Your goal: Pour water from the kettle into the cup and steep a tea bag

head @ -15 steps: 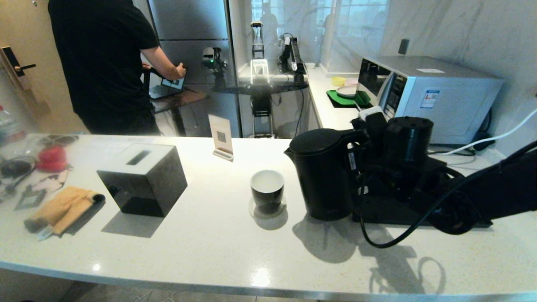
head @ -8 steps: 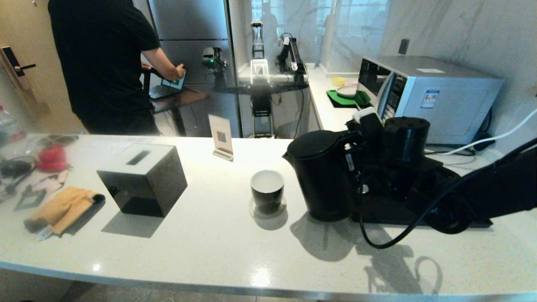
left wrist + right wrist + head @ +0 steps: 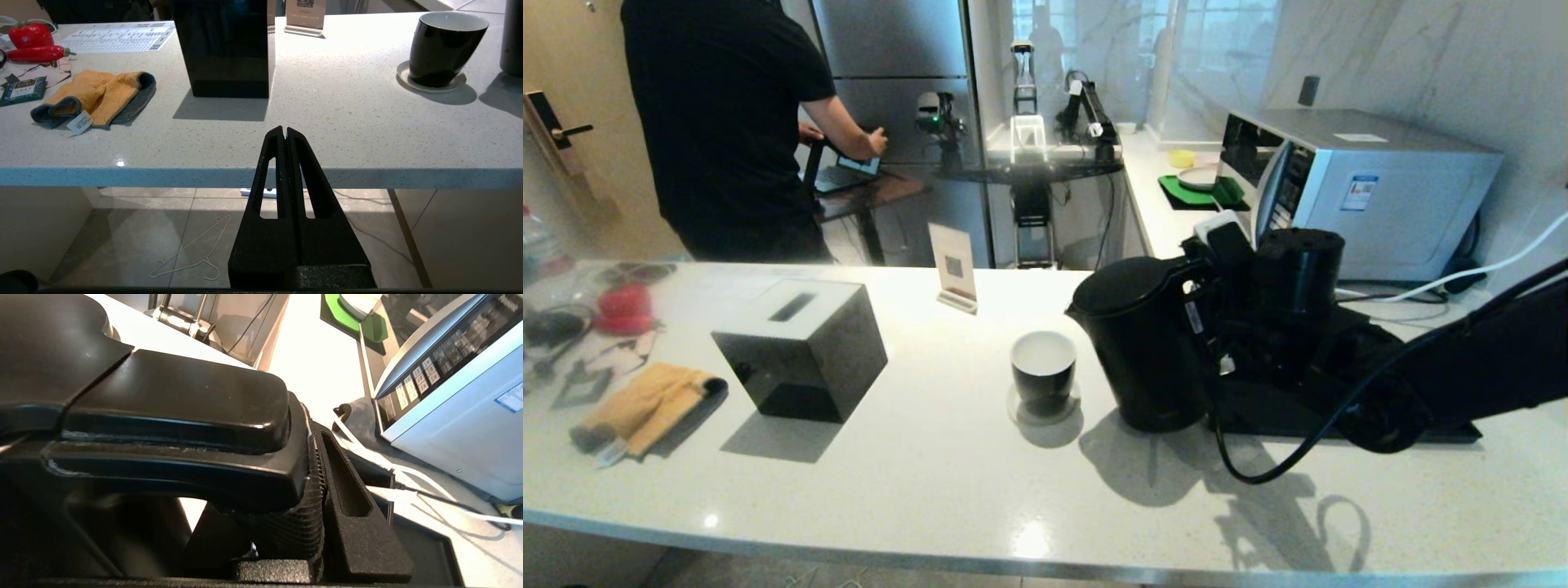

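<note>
The matte black kettle (image 3: 1143,351) is held tilted above the counter, just right of the cup (image 3: 1043,367), its spout pointing towards the cup. My right gripper (image 3: 265,473) is shut on the kettle's loop handle (image 3: 175,400), with one ribbed finger (image 3: 351,498) pressed against the handle's side. The cup, black outside and white inside, sits upright on a pale coaster (image 3: 1021,412), and no liquid shows in it. My left gripper (image 3: 284,131) hangs shut and empty in front of the counter's front edge, out of the head view. The cup (image 3: 443,49) is far off to its right. A tea bag in a green packet lies at the far left.
A black cube box (image 3: 800,347) with a slot stands left of centre, and an orange cloth (image 3: 645,404) lies further left. A small sign stand (image 3: 954,265) is behind the cup. A microwave (image 3: 1356,184) and a black tray (image 3: 1339,416) are at the right. A person (image 3: 727,122) stands beyond the counter.
The kettle has shifted left towards the cup, held by my right gripper, which moved with it. The cup and my left arm have not moved.
</note>
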